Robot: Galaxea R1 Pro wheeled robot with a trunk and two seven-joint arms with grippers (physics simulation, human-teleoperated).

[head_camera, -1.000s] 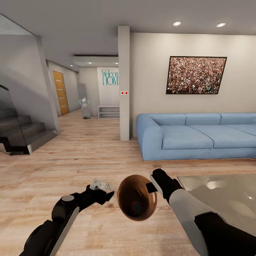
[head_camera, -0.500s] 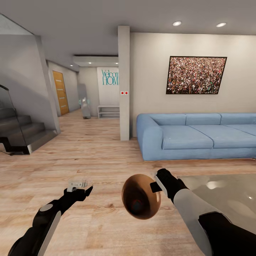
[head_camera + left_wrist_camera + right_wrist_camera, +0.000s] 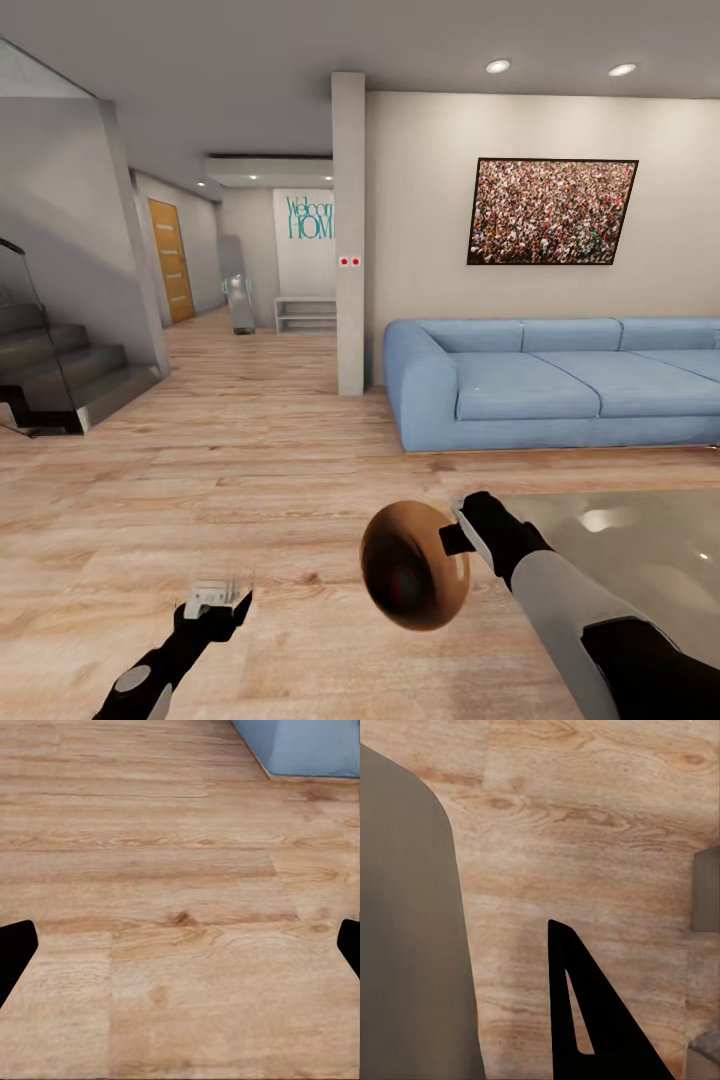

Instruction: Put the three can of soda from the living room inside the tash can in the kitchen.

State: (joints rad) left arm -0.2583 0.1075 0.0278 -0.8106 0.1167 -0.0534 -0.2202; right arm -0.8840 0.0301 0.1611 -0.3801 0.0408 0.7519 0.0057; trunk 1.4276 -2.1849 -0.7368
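The right gripper [image 3: 452,530] has its fingers clamped on the rim of the tash can [image 3: 415,578], holding it off the wood floor [image 3: 250,450] and tipped on its side, so the glossy coppery-brown inside faces this way. In the right wrist view one dark finger [image 3: 585,1020] runs beside the bin's pale grey-beige outer wall [image 3: 405,945], with floor planks showing past both. From the gripper the black-and-white right arm [image 3: 580,620] runs back toward the robot.

The left gripper [image 3: 215,600] hangs low over the bare floor, well apart from the bin and on the far side of it from the sofa. Its fingers are spread wide and grasp nothing: in the left wrist view the two dark fingertips [image 3: 15,952] sit at opposite edges with only planks between them, and a corner of the sofa's base [image 3: 307,746] shows beyond.

The light-blue sofa [image 3: 560,380] stands against the pale wall, farther from the robot than the bin. Near the held bin, between it and the sofa, lies the glossy top of a low table [image 3: 620,550]. Above the sofa hangs a framed picture [image 3: 552,211] of a dense crowd. Just beside the sofa's arm rises a grey pillar [image 3: 348,230] with two small red dots. Beyond the pillar a hallway runs back to a wooden door [image 3: 170,260] and a wall sign in teal letters [image 3: 308,218]. Well apart from the sofa, across the open floor, dark stairs [image 3: 60,370] climb behind a glass panel.
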